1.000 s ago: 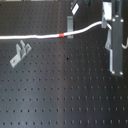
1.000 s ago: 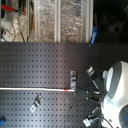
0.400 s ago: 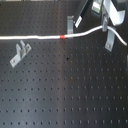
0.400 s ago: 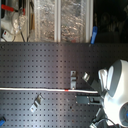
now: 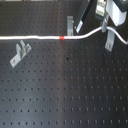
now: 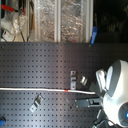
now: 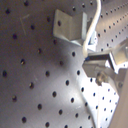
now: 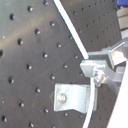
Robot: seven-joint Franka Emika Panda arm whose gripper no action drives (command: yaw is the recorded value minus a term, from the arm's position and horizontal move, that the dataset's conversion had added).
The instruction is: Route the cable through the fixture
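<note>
The white cable point(image 5: 35, 38) lies across the black perforated board from the first exterior view's left edge, with its red band point(image 5: 62, 38) beside the middle metal bracket point(image 5: 70, 24). Past the band it rises to my gripper point(image 5: 104, 26), which is shut on it, then droops down near the right bracket point(image 5: 108, 42). It also shows in the second exterior view point(image 6: 35, 89), running to the gripper point(image 6: 93, 102). In both wrist views the cable point(image 7: 93, 25) point(image 8: 70, 27) passes close by a bracket point(image 7: 70, 27) point(image 8: 73, 97) and meets the fingers point(image 8: 102, 62).
A third bracket point(image 5: 19, 53) stands at the first exterior view's left, just below the cable. The white arm point(image 6: 118, 92) fills the second exterior view's lower right. Shelves with clutter point(image 6: 45, 20) stand behind the board.
My gripper has moved down a little, lowering the held part of the cable. The red band has stayed nearly where it was.
</note>
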